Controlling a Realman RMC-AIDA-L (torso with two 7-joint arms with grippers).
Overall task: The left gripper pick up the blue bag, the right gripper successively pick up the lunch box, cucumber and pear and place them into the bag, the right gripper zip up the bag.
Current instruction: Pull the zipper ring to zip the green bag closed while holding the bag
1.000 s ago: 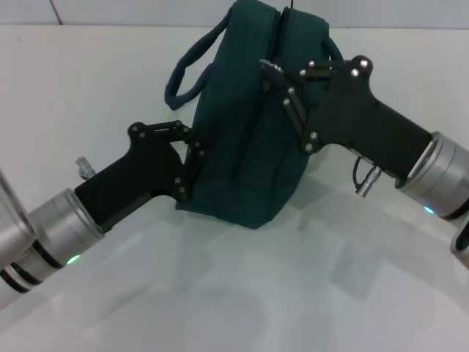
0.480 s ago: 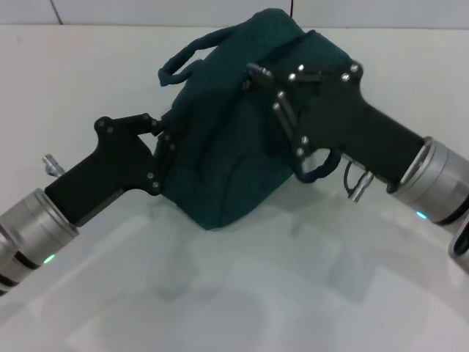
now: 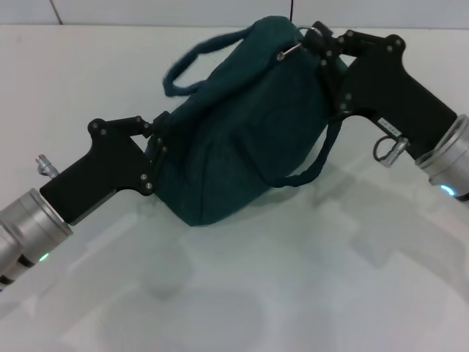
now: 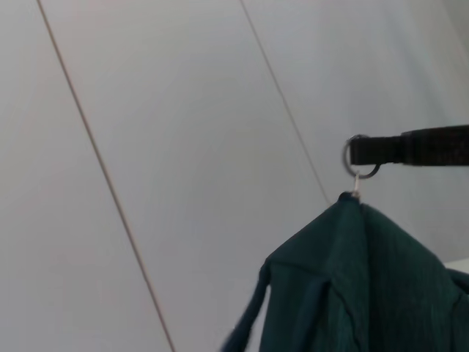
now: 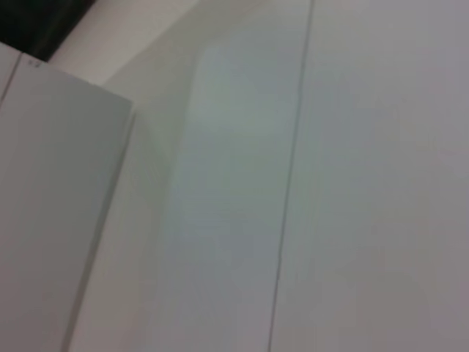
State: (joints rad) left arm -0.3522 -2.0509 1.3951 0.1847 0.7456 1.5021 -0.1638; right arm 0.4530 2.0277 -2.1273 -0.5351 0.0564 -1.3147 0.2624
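The left gripper (image 3: 155, 150) reaches in from the lower left with its silver wrist low and its fingers clamped on the bag's end, while the right gripper (image 3: 319, 38) comes in from the right, raised higher, its fingertips pinched together around the zipper ring.

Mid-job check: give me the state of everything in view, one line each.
blue bag: zipped shut, tilted, held at both ends.
zipper ring pull: pinched by the right pincer.
left pincer: shut on the bag's side.
right pincer: shut on the ring pull.
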